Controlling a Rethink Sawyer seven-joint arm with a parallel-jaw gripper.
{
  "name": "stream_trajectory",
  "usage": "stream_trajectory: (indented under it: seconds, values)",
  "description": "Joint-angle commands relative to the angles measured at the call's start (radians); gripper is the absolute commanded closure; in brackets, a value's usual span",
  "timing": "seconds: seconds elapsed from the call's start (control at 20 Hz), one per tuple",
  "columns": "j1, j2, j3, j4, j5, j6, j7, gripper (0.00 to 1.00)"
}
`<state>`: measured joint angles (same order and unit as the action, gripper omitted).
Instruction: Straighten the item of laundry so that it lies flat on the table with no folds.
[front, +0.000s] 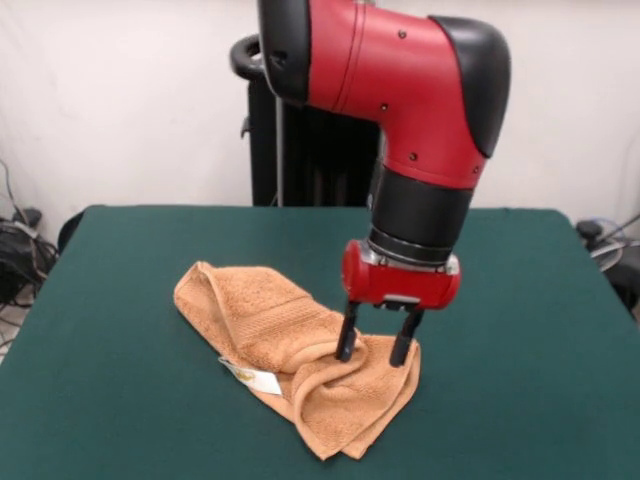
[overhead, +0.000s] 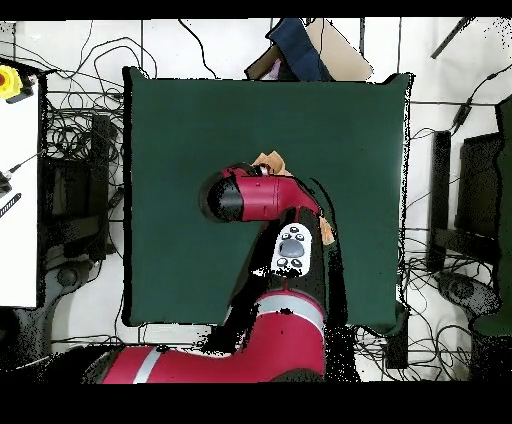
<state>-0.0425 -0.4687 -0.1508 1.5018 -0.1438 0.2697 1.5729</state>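
The orange-tan towel (front: 285, 345) lies crumpled and folded over itself on the green table (front: 120, 300), running from middle left toward the front. Its white tag (front: 250, 376) shows at the front edge. My gripper (front: 374, 352) stands slightly tilted on the towel's right part. Its two black fingers (front: 346, 335) are apart and press into the cloth, with a ridge of towel between them. In the overhead view the arm covers nearly all of the towel; only a small piece of towel (overhead: 268, 160) shows beyond the arm, and the gripper is hidden there.
The robot's black pedestal (front: 300, 150) stands at the table's far edge. Cables and equipment lie on the floor around the table (overhead: 60, 180). A white bench (overhead: 20, 200) stands beside the table in the overhead view.
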Motion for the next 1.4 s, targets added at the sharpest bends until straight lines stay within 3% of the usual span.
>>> stream_trajectory:
  seconds: [0.05,0.35,0.85,1.2,1.4]
  values:
    - [0.015,0.015,-0.058,0.02,0.022,-0.077,0.242,0.0]
    - [-0.007,0.128,-0.038,-0.007,0.043,-0.202,0.253,0.0]
    - [-0.084,0.231,0.05,-0.033,0.06,-0.313,0.208,0.0]
    - [-0.053,0.244,0.006,-0.032,0.084,-0.353,0.221,0.0]
    - [-0.111,0.231,0.089,-0.023,0.078,-0.254,0.181,0.0]
